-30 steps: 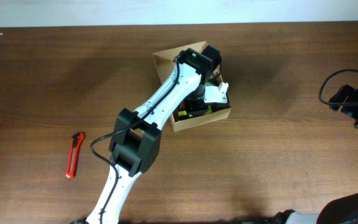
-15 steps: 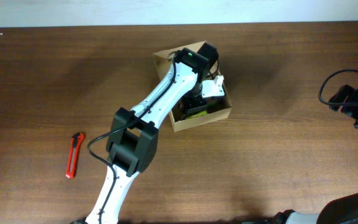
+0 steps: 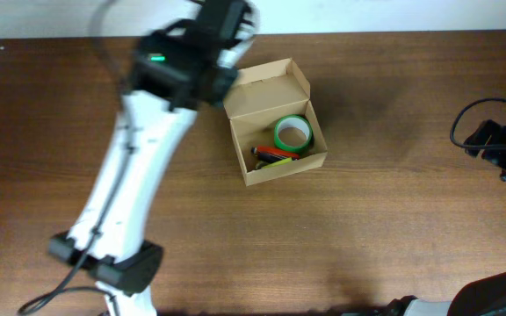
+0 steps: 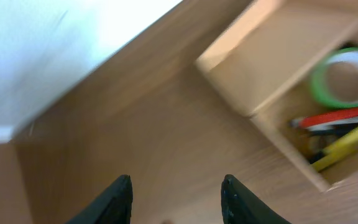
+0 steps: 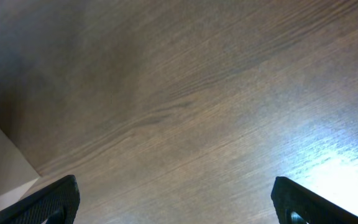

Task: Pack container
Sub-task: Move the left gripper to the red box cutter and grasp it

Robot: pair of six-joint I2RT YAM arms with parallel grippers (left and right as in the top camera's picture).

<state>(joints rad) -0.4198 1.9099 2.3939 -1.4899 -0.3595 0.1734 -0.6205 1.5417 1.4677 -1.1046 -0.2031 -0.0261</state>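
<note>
Your left arm (image 3: 130,167) presents white link shells and black joint housings, blurred in the overhead view. One small green light (image 3: 156,60) glows on the upper housing. Your left pincer (image 4: 176,202) carries two smooth, rounded black fingers (image 4: 118,200). Your right arm (image 3: 495,140) is mostly black, with a looped black cable (image 3: 458,123). Your right pincer (image 5: 176,202) has black, finely grained fingers.

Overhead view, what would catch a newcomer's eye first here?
The small light-brown cardboard box sits open mid-table, its flap lid folded back. Inside is a bright green tape roll beside red and yellow items. The big white left arm stretches up the left side, blurred, with its open left gripper empty over bare wood.
</note>
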